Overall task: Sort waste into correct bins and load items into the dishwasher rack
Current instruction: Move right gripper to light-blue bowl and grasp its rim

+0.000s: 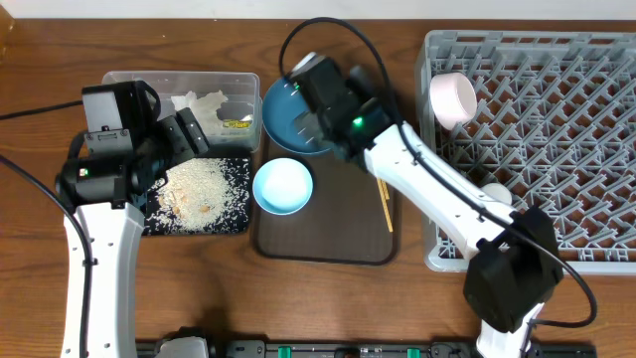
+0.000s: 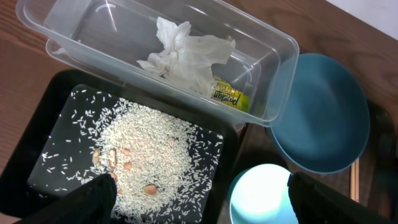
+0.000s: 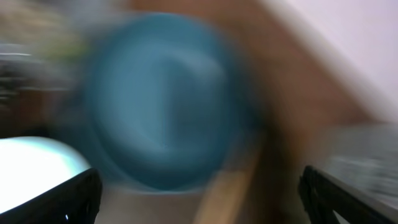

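A wooden table was seen from above, with two white robot arms reaching in from its near edge. Toward the left edge, the left gripper hovered over a shallow black tray, its fingers spread wide and holding nothing. The black tray held a heap of white rice grains with a few tan bits among them. Just beyond it, toward the far edge, sat a clear plastic tub. Inside the tub lay crumpled white tissue paper and, at its right end, a small yellow wrapper. Near the middle of the table lay a brown serving tray. A light-blue bowl stood upright at the brown tray's left edge, and a dark-blue plate rested over its far-left corner, just beside the tub. The right gripper hung above this plate. Its wrist view was badly blurred, but the fingers showed wide apart with nothing between them. Thin wooden chopsticks lay along the brown tray's right side, partly under the right arm. At the table's right edge stood the large grey dishwasher rack. A cream bowl lay on its side in the rack's far-left corner. A small white piece sat nearer the rack's left wall, mostly hidden by the arm.
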